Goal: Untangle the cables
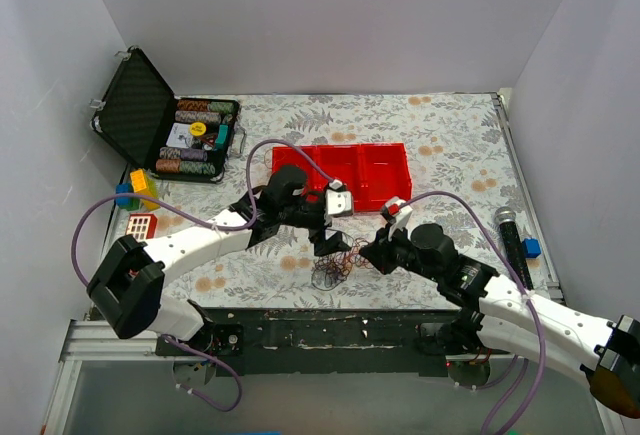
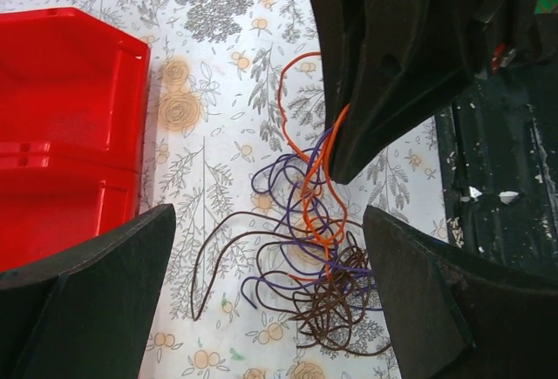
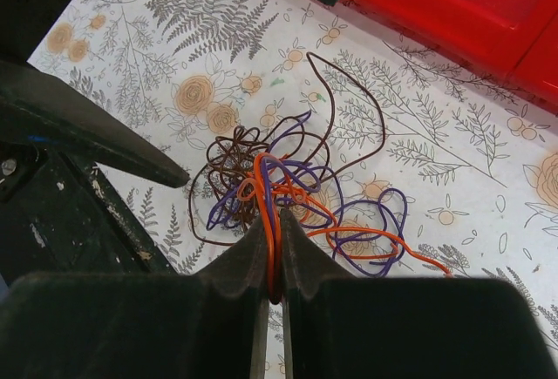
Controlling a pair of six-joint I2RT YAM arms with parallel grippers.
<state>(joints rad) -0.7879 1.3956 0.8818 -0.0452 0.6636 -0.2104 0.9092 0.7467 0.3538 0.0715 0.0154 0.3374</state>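
Cables (image 3: 261, 179) partly behind right gripper (image 3: 274, 229)

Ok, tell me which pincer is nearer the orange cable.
Right. The right pincer is shut on the orange cable; the left pincer hangs open above the clump.

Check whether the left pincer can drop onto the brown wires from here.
Probably yes. The left pincer hangs open right above the brown wires, which lie bare on the table. The right pincer, shut on the orange wire, sits off to one side.
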